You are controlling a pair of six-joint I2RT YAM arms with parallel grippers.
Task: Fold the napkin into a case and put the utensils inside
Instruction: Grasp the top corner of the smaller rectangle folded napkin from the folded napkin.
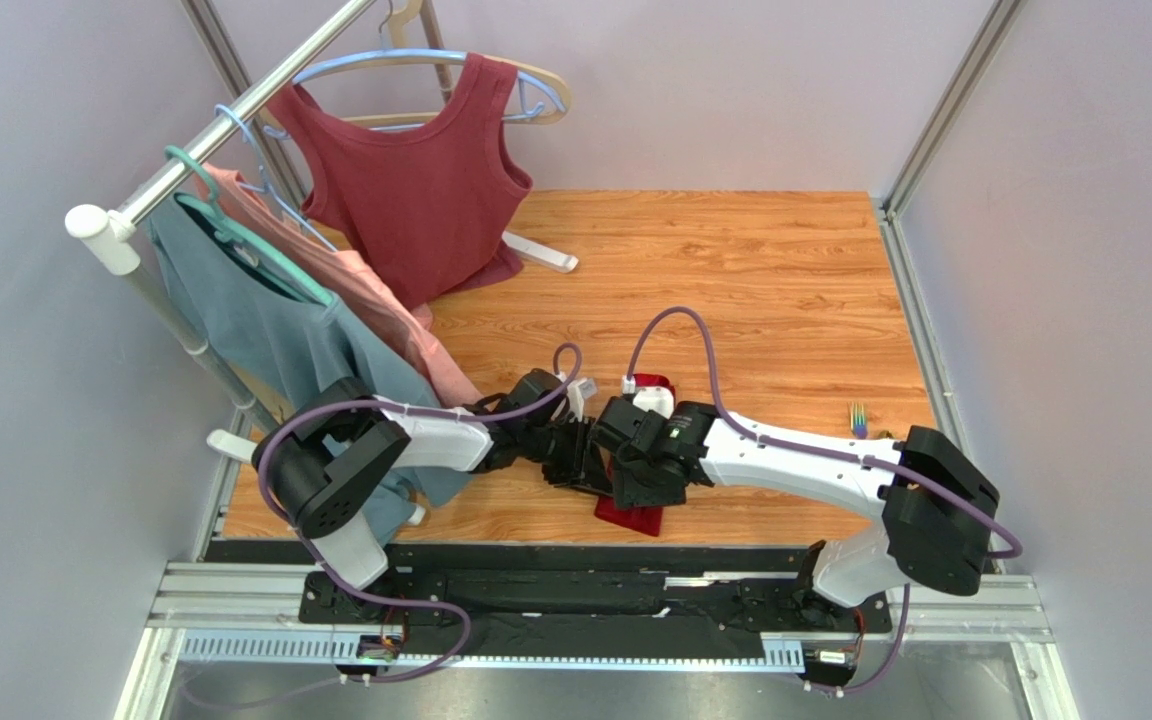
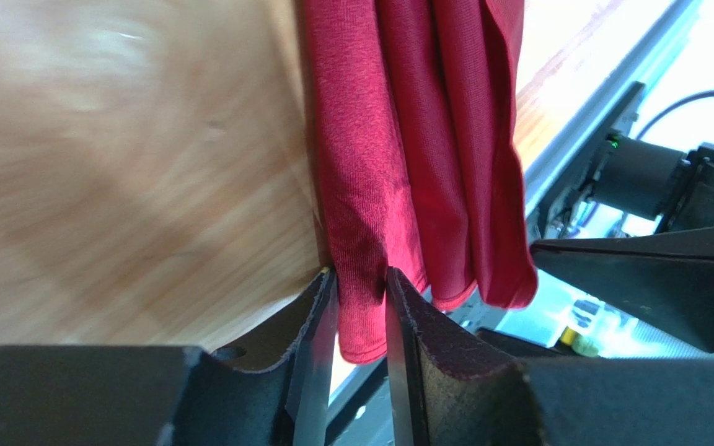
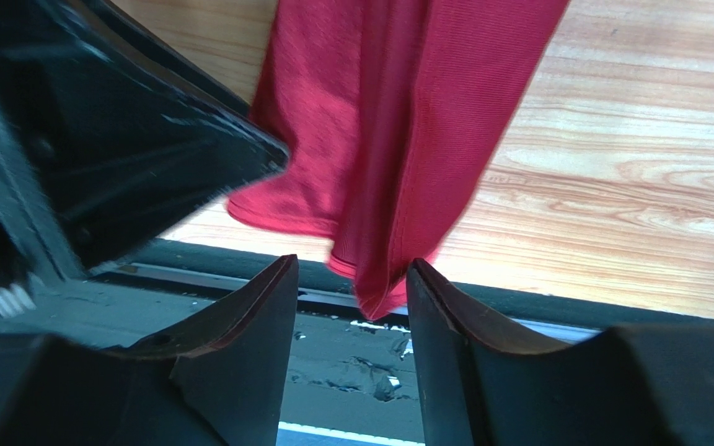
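- Well to the left of the napkin (image 1: 648,387), a teal garment (image 1: 259,323) and a pink one (image 1: 372,300) hang on a rack. The duller maroon top (image 1: 417,180) hangs up and to the left of it.
- The left gripper (image 2: 359,274) is at the napkin's left side. Its fingers are almost together, pinching one bunched fold of the cloth's end between the pads.
- The napkin is gathered into long folds, and its end reaches the near edge of the wooden table (image 1: 778,285).
- The right gripper (image 3: 352,262) is at the napkin's right side. Its fingers stand apart around a loose corner of the cloth, with a gap showing beside it.
- The utensils (image 1: 856,420) lie well to the right of the napkin, apart from both grippers.
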